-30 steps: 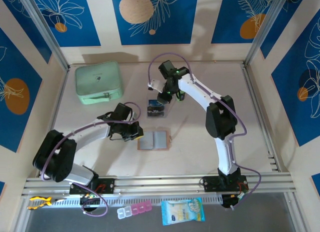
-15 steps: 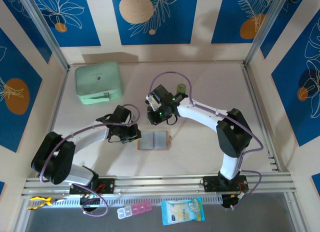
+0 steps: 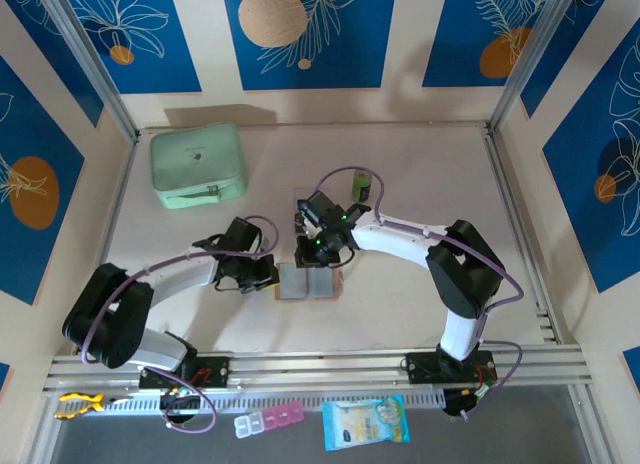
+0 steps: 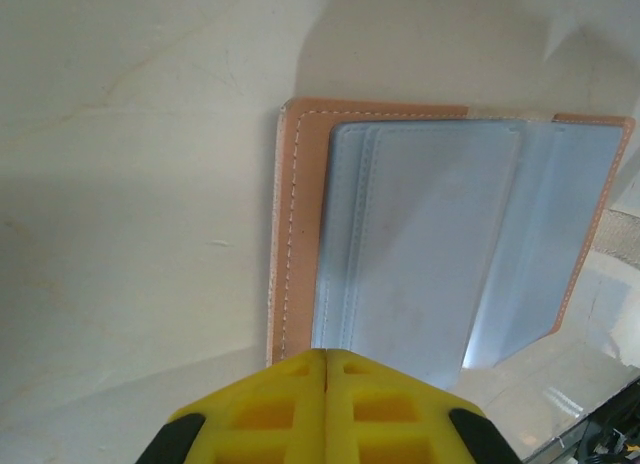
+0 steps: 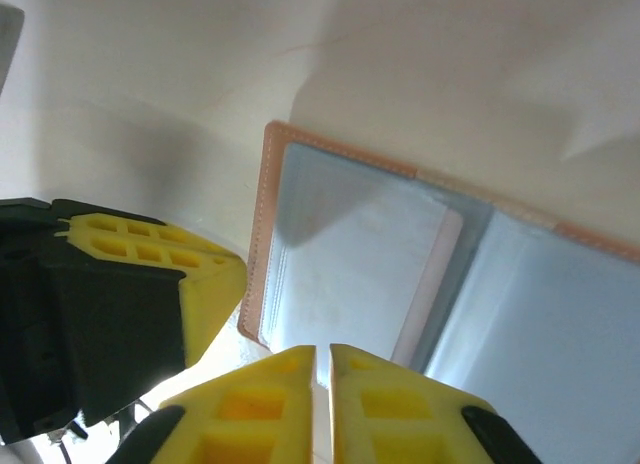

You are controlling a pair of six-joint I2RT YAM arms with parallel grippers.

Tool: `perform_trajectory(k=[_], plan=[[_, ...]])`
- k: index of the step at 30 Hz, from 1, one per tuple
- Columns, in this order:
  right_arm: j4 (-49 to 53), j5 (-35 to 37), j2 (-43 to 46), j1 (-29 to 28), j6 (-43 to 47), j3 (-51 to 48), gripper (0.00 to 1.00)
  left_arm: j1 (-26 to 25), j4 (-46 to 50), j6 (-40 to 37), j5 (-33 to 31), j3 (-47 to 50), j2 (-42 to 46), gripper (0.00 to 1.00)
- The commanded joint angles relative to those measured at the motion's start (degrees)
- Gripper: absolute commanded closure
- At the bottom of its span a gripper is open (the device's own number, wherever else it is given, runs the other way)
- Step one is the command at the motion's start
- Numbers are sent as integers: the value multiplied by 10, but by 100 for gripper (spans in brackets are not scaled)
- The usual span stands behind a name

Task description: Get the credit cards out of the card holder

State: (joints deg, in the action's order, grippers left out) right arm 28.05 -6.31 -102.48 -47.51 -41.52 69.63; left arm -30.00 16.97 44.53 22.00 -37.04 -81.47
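Observation:
The tan card holder (image 3: pixel 312 282) lies open and flat at the table's middle, its pockets plain grey (image 4: pixel 420 234) (image 5: pixel 350 254). My left gripper (image 3: pixel 270 274) (image 4: pixel 327 352) is shut, with its yellow tips resting on the holder's left edge and nothing between them. My right gripper (image 3: pixel 318 254) (image 5: pixel 323 349) hovers low over the holder's far edge. Its fingers stand a narrow slit apart, and nothing clearly sits in the slit. The left fingers (image 5: pixel 150 254) show beside the holder in the right wrist view. The credit cards (image 3: pixel 301 205) lie behind the holder, mostly hidden by the right arm.
A mint-green zip case (image 3: pixel 198 164) sits at the back left. A green cylinder (image 3: pixel 360 184) stands behind the right arm. A pill box (image 3: pixel 268 419) and a blue packet (image 3: pixel 366 422) lie below the rail at the near edge.
My right arm swung from the credit cards at the back down to the card holder's far edge. My left gripper sank slightly at the holder's left edge.

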Motion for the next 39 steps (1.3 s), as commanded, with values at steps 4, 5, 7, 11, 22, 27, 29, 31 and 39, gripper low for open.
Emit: perform_trajectory(k=[4, 5, 7, 11, 22, 27, 29, 31, 39], plan=[[-36, -43, -8, -10, -42, -24, 74, 6, -11, 7, 10, 20, -4, 94], [-45, -45, -6, -10, -47, -30, 73, 6, -14, 9, 11, 23, -4, 94], [-59, -50, -5, -10, -56, -40, 71, 5, -17, 10, 13, 27, -9, 94], [-85, -64, -10, -10, -70, -53, 69, 5, -28, 14, 18, 33, -14, 94], [-84, -63, -33, -10, -83, -52, 68, 5, -17, 10, 20, 32, -10, 94], [-64, -53, -43, -9, -79, -45, 67, 5, -14, 9, 21, 32, -12, 94], [-59, -50, -45, -9, -78, -45, 67, 5, -13, 9, 20, 33, -12, 94], [-54, -46, -46, -9, -78, -46, 67, 5, -13, 8, 19, 34, -11, 94], [-37, -24, -38, -7, -74, -52, 67, 5, -8, 7, 18, 31, -12, 94]])
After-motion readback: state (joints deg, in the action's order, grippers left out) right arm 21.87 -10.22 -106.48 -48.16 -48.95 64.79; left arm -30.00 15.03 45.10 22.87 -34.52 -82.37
